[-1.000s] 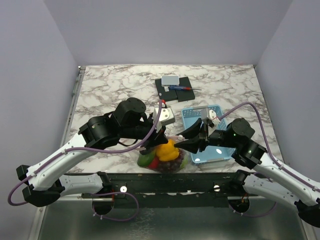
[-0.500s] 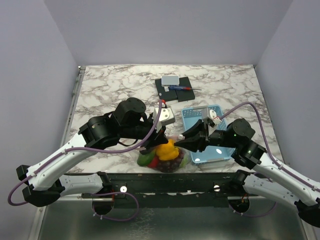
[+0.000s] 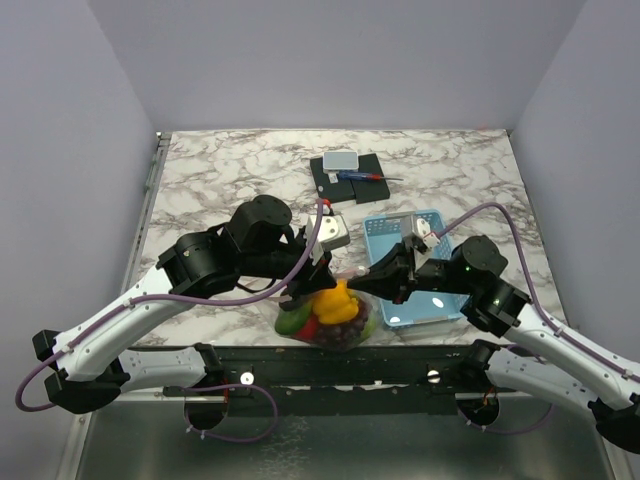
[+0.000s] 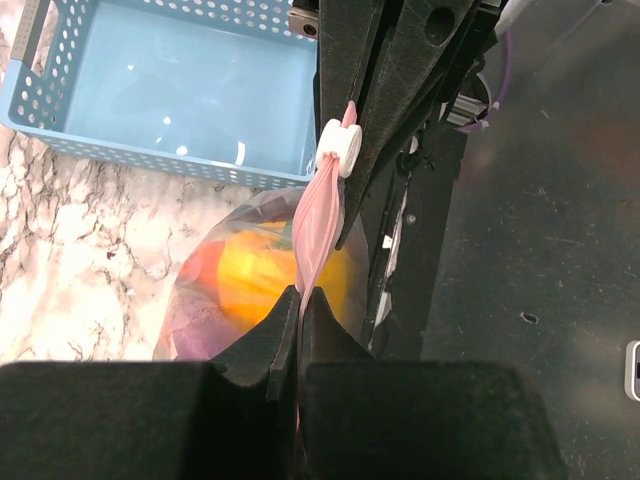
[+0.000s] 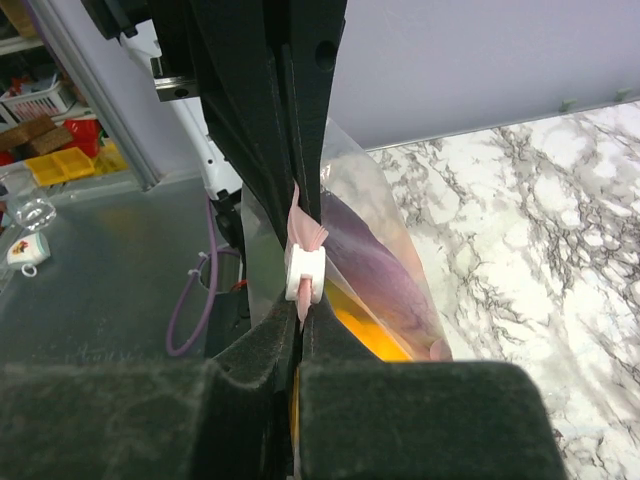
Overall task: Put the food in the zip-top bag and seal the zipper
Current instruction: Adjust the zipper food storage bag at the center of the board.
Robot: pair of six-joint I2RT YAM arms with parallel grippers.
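Left tool (image 3: 312, 283) and right tool (image 3: 352, 287) sit nose to nose over the zip-top bag (image 3: 338, 322), blue basket (image 3: 395, 218) crowds the right, far-left worktop (image 3: 220, 175) lies open.

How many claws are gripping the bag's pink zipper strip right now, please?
2. The left claw pinches the pink zipper strip away from its white slider. The right claw pinches it right beside the slider, above the filled zip-top bag.

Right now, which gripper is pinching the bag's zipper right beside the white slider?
The right gripper: the white slider sits just past its fingertips, while the left gripper pinches the zipper farther along.
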